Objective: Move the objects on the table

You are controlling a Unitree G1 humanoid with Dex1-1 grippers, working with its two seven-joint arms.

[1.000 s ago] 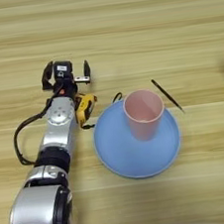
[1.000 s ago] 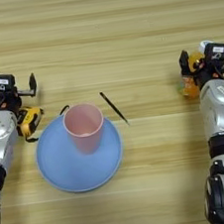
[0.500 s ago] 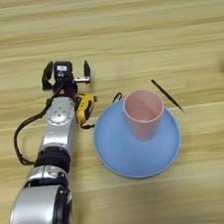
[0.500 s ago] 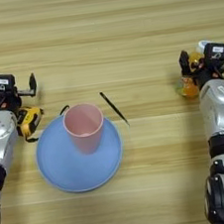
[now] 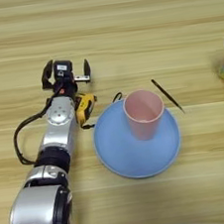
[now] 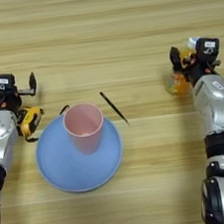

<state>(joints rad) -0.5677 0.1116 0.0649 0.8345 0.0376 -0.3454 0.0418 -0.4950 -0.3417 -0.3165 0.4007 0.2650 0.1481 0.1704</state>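
Pink cup (image 5: pixel 143 113) stood upright on a blue plate (image 5: pixel 114 153), toward the plate's far side, mouth up and nothing visible in it. Plate sat near the middle of the wooden table (image 5: pixel 123 27). Thin black stick (image 6: pixel 114 107) lay flat on the wood just beyond the plate's far right rim, angled, its near tip close to the rim; whether it touched could not be told.

Small yellow-and-black tape measure (image 5: pixel 85 107) lay just off the plate's left rim, against the left forearm, with a dark cord loop near the plate's far edge. Orange-drink bottle (image 6: pixel 179 77) stood well apart at the right, partly hidden by the right gripper.

Compared with a second before, the bottle had shifted left with the right gripper; cup, stick and tape measure all lay as they were, and the left arm held the same pose.

Left gripper (image 5: pixel 65 74) hung beyond the tape measure, left of the plate, its two black fingers spread wide and holding nothing, forearm running back along the table. Right gripper (image 6: pixel 191 58) sat at the bottle, fingers on either side of it; whether they pinched it could not be told.
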